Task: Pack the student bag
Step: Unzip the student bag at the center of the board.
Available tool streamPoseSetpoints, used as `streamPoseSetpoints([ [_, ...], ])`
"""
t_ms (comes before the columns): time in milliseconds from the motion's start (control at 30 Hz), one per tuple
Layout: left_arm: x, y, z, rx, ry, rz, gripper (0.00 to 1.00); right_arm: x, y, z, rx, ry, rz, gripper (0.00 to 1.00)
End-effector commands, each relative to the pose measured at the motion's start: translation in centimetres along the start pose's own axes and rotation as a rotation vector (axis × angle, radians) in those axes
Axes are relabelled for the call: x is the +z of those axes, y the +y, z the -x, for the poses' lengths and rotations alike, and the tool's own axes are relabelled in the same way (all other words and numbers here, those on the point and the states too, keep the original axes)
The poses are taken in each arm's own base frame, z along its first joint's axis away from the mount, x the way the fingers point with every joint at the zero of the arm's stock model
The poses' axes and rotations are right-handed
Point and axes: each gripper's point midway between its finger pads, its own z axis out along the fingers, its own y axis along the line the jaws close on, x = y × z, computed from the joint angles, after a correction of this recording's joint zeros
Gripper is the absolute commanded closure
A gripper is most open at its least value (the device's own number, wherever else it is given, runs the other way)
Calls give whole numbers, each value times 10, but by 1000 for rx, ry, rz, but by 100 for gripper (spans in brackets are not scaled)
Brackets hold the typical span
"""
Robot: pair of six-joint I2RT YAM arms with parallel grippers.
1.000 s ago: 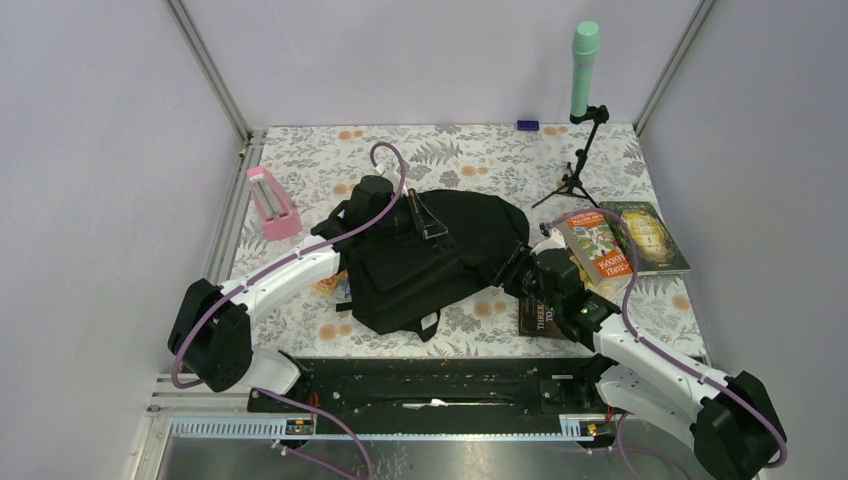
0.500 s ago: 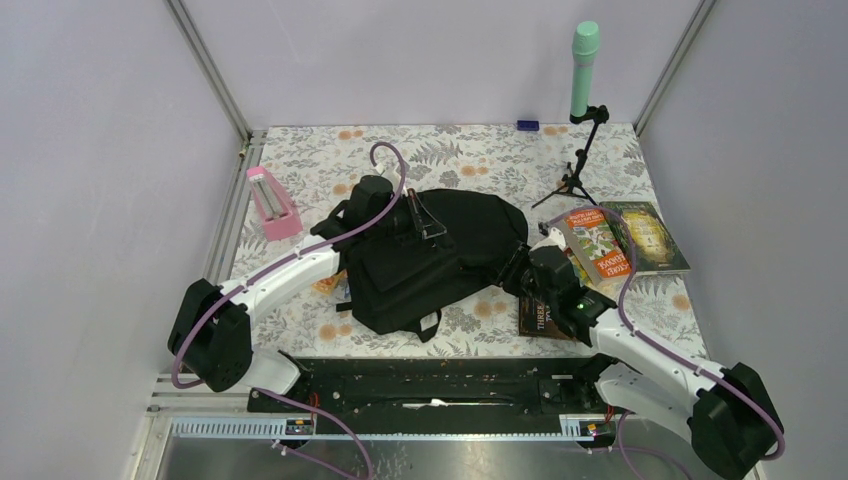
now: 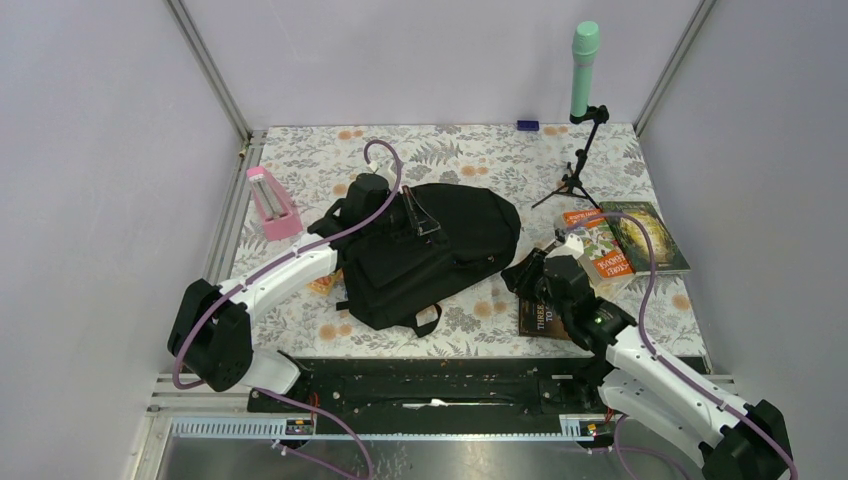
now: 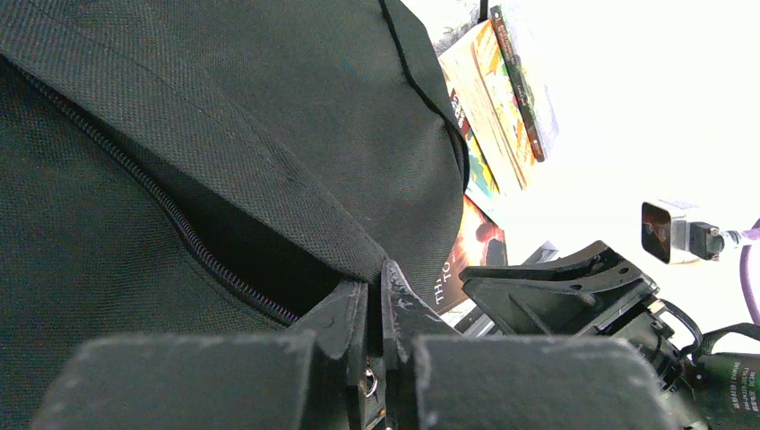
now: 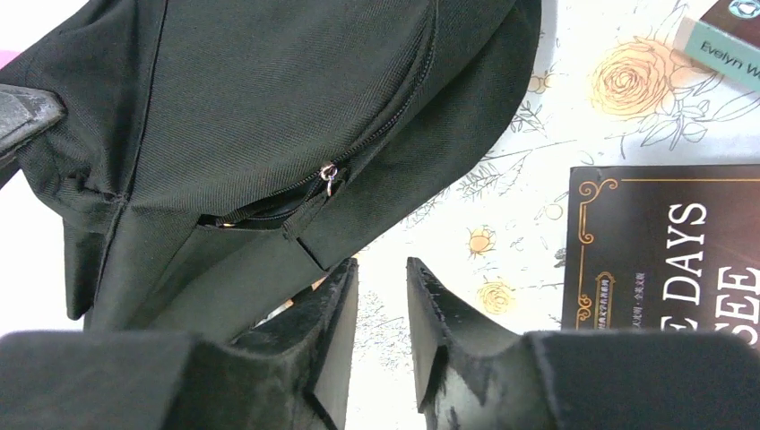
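The student bag is a large black backpack lying in the middle of the table. My left gripper is shut on a fold of its fabric beside the open zip; in the left wrist view the jaws pinch the flap edge above the zip. My right gripper is just right of the bag, open a little and empty. In the right wrist view my right gripper hangs over bare table, with the bag and a zip pull ahead.
A dark book lies under the right arm and also shows in the right wrist view. Two more books lie at the right. A pink stand is at the left, a tripod with a green cylinder at the back.
My right gripper has moved slightly to the right, still by the bag's right end. The bag's right end has shifted slightly left. The left gripper keeps its hold.
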Motion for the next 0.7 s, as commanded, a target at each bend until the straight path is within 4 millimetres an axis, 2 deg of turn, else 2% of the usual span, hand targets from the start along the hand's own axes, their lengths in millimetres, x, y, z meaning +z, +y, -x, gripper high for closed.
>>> streamPoseSetpoints([
  [0, -7, -27, 30, 42, -101, -79, 100, -1, 5, 0, -14, -1, 26, 63],
  [133, -6, -26, 29, 39, -97, -78, 100, 3, 21, 0, -25, 24, 70, 53],
  [400, -4, -25, 27, 35, -90, -75, 100, 17, 47, 0, -25, 29, 119, 41],
  [667, -5, -26, 27, 32, -85, -81, 100, 17, 59, 6, -37, 7, 131, 39],
])
